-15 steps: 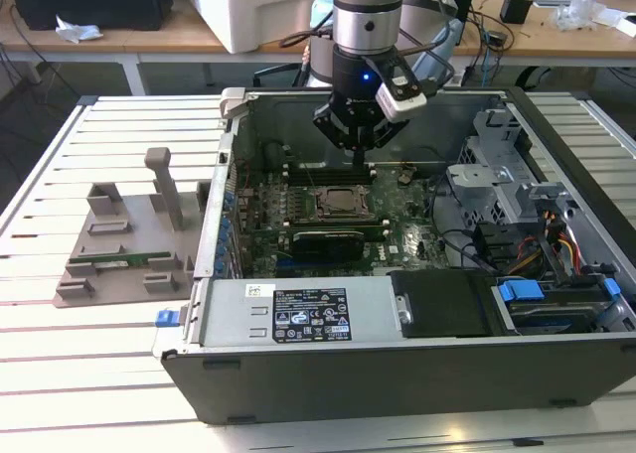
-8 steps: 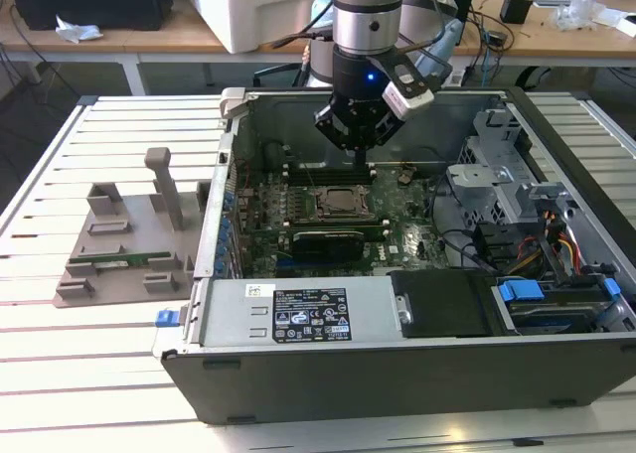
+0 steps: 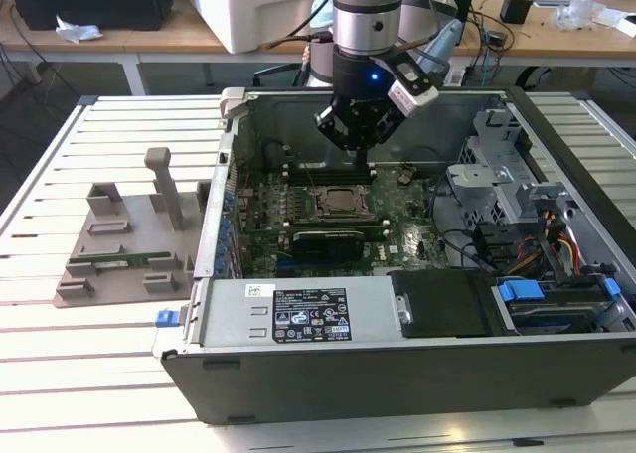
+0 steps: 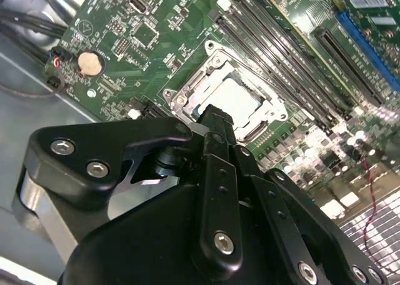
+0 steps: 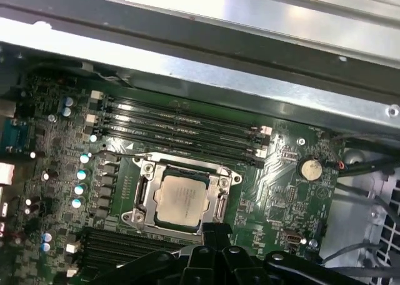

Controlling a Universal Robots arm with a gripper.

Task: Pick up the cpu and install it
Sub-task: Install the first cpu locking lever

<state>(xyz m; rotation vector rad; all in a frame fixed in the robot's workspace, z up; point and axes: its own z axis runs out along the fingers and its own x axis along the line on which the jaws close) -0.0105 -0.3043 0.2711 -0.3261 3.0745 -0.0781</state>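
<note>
- Right, here's the single black robot gripper hanging inside the open dark-grey metal computer case, directly above the green motherboard.
- And look at the small flat square cpu with the pale silvery metal top: it's lying in the metal-framed processor socket, flat and square to the frame as far as both wrist views show.
- In the second wrist view the same chip sits just beyond the gripper's dark fingertips, apart from them rather than touching.
- The fingers look drawn close together with nothing between them; how far they are parted at the tips, I cannot tell for sure.
- My read: the placing step is the one in hand, with the chip already dropped into its seat and the tool poised just above it.
- Whatever finishes the install calls for care: the socket frame sits tight around the chip, and the long black memory slots run right alongside, so there's little room for sideways drift.
- Any press would need to come straight down and gently; a tilted chip could bind.
- Out on the slatted table, at the exterior view's left, the grey plastic holder block with upright posts stands right beside the case.
</note>
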